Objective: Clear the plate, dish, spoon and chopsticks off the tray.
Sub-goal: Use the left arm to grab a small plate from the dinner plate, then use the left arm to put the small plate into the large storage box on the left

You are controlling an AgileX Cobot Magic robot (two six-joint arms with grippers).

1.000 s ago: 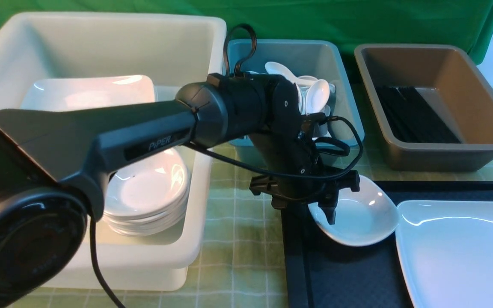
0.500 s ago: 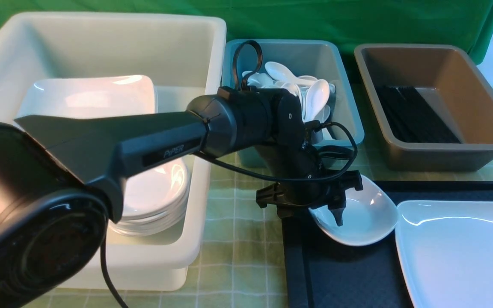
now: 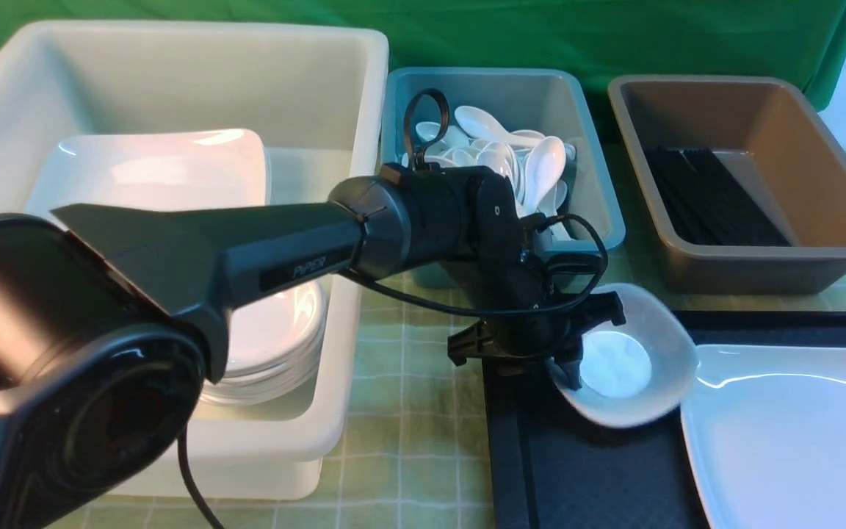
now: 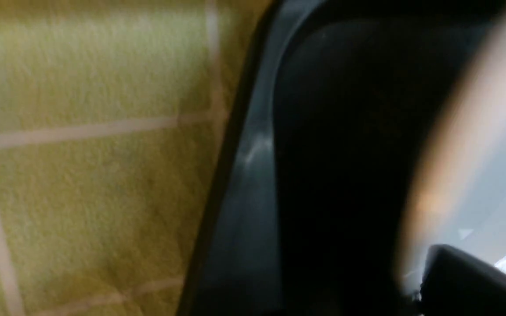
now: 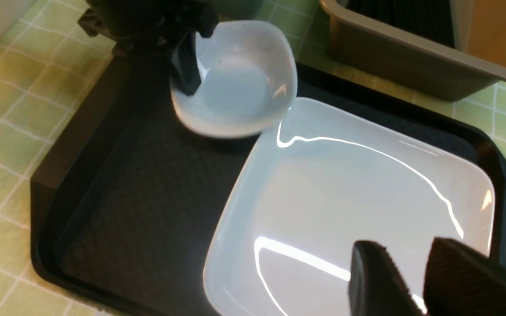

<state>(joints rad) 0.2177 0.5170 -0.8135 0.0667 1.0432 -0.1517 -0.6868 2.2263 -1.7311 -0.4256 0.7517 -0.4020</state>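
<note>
**A:** Where is the dish?

**B:** The dish [image 3: 625,364] is over the far left corner of the tray [image 3: 584,477]. It is tilted, with its far side raised above the tray's rim. I cannot tell whether its near edge touches the tray floor.

**A:** And the left hand?

**B:** The left hand [image 3: 568,369] is closing on the dish's left rim. One dark finger [image 5: 186,72] sits inside the bowl and the other is hidden beneath. The left wrist view is blurred, showing only the tray's rim, checked cloth and a white smear.

**A:** The plate?

**B:** The plate [image 3: 783,433] lies flat on the tray and fills its right part. Its far left corner is just beside the dish, but I cannot say whether they touch.

**A:** The right hand?

**B:** The right hand [image 5: 406,252] hangs above the plate. Its two fingers stand a narrow gap apart with nothing between them.

**A:** Spoon and chopsticks?

**B:** White spoons [image 3: 540,162] lie heaped in the blue-grey bin [image 3: 526,99] behind the tray. Black chopsticks [image 3: 709,198] lie in the brown tub [image 3: 797,147] to the right of that bin.

**A:** What else is on the bench?

**B:** A green checked cloth [image 3: 408,411] covers the bench. At the left stands a big white tub [image 3: 173,73]. It holds a stack of small dishes [image 3: 276,323] and some flat plates [image 3: 151,165].
</note>
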